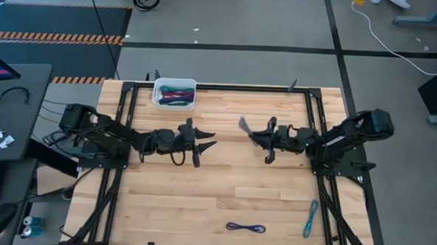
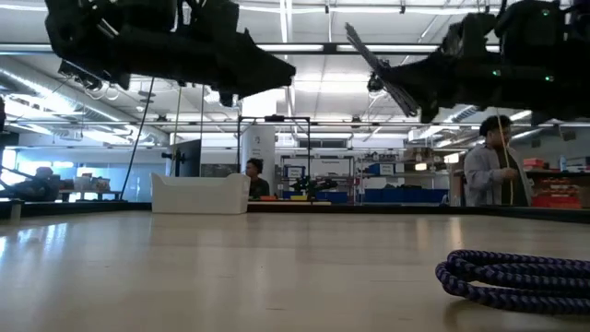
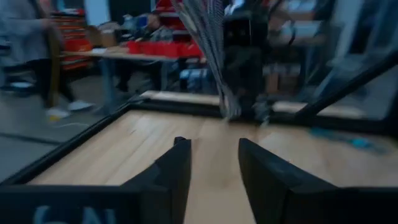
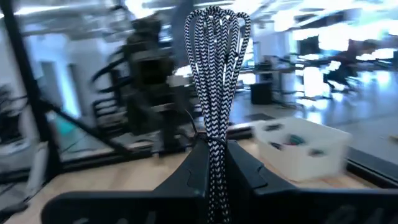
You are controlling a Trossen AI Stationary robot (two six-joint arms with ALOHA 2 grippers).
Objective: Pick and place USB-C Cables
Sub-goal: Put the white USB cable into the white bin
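Black-and-white braided cable [image 4: 214, 74] (looped), pinched upright

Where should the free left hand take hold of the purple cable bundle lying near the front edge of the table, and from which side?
Probably at the middle of the purple cable bundle, coming straight down from above. It lies flat on the light wooden table as a long, slim coil, so fingers closing across its narrow width would gather all strands. The open left hand holds nothing; the right hand holds a grey braided cable.
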